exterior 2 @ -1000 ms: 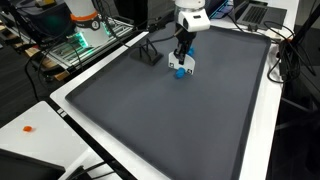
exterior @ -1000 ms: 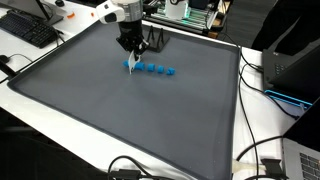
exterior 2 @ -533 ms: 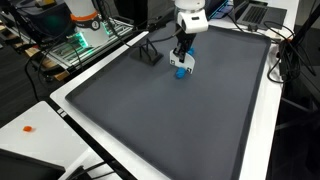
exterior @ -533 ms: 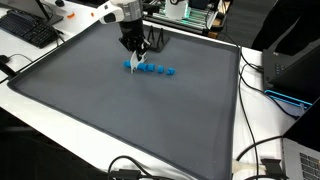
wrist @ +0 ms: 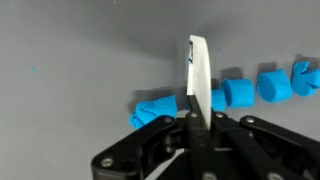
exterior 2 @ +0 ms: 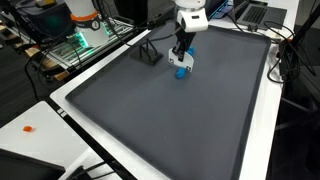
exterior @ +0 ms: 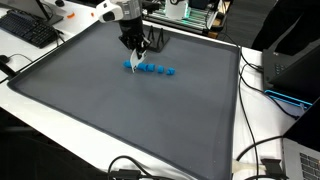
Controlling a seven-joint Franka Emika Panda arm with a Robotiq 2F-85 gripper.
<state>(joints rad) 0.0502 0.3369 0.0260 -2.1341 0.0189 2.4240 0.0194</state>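
A row of small blue lumps (exterior: 150, 69) lies on the grey mat (exterior: 120, 120) near its far side; they also show in an exterior view (exterior 2: 180, 72) and in the wrist view (wrist: 238, 93). My gripper (exterior: 134, 48) (exterior 2: 181, 50) (wrist: 197, 120) hangs right above the row's end, shut on a thin white blade (wrist: 198, 72). The blade stands on edge and points down among the lumps, with a misshapen blue lump (wrist: 155, 108) on one side and the rounder pieces on the other. Whether its tip touches the mat is hidden.
A small black stand (exterior: 155, 42) (exterior 2: 149, 52) sits on the mat just behind the gripper. A keyboard (exterior: 30, 30) lies off the mat's corner, cables (exterior: 255, 160) trail along its edge, and a laptop (exterior 2: 250, 12) stands beyond it.
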